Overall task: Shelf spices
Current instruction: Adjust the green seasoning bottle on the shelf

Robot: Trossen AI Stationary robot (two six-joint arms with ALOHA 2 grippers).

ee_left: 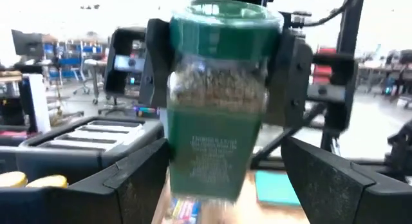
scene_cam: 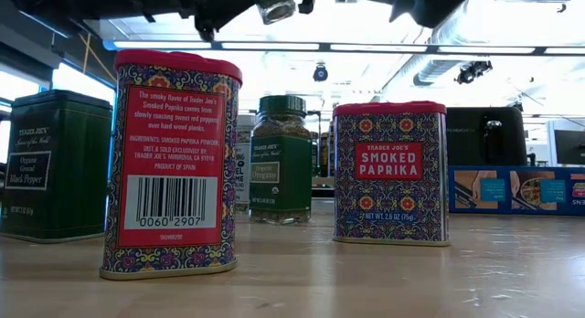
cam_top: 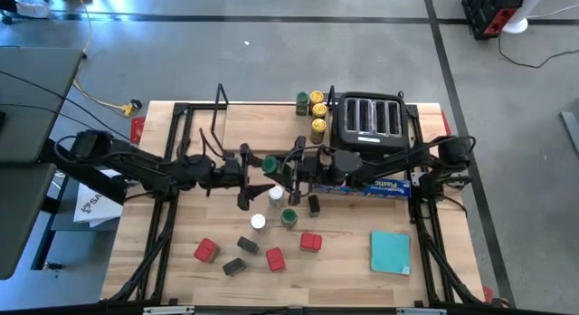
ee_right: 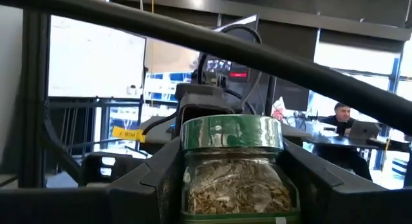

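Observation:
A green-lidded glass spice jar (cam_top: 269, 164) hangs in the air above the table's middle, between both grippers. My right gripper (ee_right: 233, 185) is shut on it, reaching in from the table's right. My left gripper (ee_left: 225, 185) comes from the left and is open, its fingers standing on either side of the jar's lower body (ee_left: 215, 159). In the low view the jar (scene_cam: 274, 3) shows at the top edge. More spices stand on the table near the front: red tins (cam_top: 206, 252), dark tins (cam_top: 248, 246), white-lidded jars (cam_top: 257, 222) and another green-lidded jar (cam_top: 289, 217). My right gripper pinches the green-lidded jar between its two fingers (ee_right: 161, 179), which lie on opposite sides of the glass body just under the lid (ee_right: 232, 134). The fingers come in level from the table's right. The jar stands upright in the hold, lifted clear of the table.
A black toaster (cam_top: 371, 120) stands at the far right with yellow-lidded jars (cam_top: 317, 102) beside it. A long blue box (cam_top: 380, 186) lies under the right arm. A teal square (cam_top: 391, 252) lies near right. The shelf's black wire upright (cam_top: 220, 105) rises far left.

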